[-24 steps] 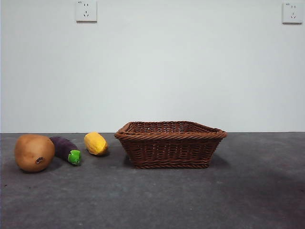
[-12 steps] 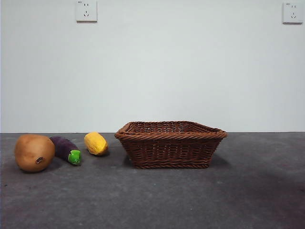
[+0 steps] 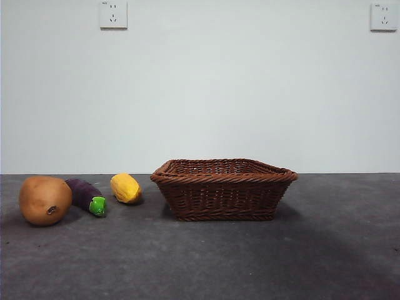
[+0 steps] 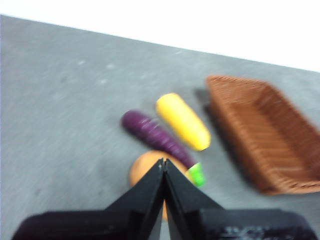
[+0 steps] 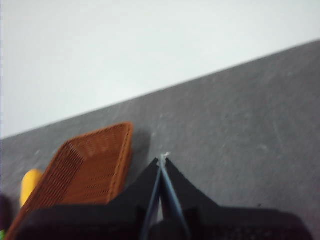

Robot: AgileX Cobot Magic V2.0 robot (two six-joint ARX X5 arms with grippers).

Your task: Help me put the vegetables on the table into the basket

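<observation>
The brown wicker basket [image 3: 223, 188] stands mid-table, empty as far as the front view shows. Left of it on the dark grey table [image 3: 200, 262] lie the tan potato [image 3: 44, 200], the purple eggplant [image 3: 85, 195] with its green cap, and the yellow corn piece [image 3: 125, 187]. My left gripper [image 4: 163, 162] is shut and empty, held up short of the potato [image 4: 145, 167], with the eggplant [image 4: 155, 136], corn [image 4: 183, 121] and basket [image 4: 270, 132] beyond it. The right gripper [image 5: 163, 159] is shut and empty over bare table beside the basket [image 5: 85, 172]. Neither arm shows in the front view.
A white wall with two power sockets [image 3: 113, 14] rises behind the table. Bare table surface stretches in front of the basket and to its right.
The vegetables and basket have not moved. A faint shadow has spread over the front right of the table.
</observation>
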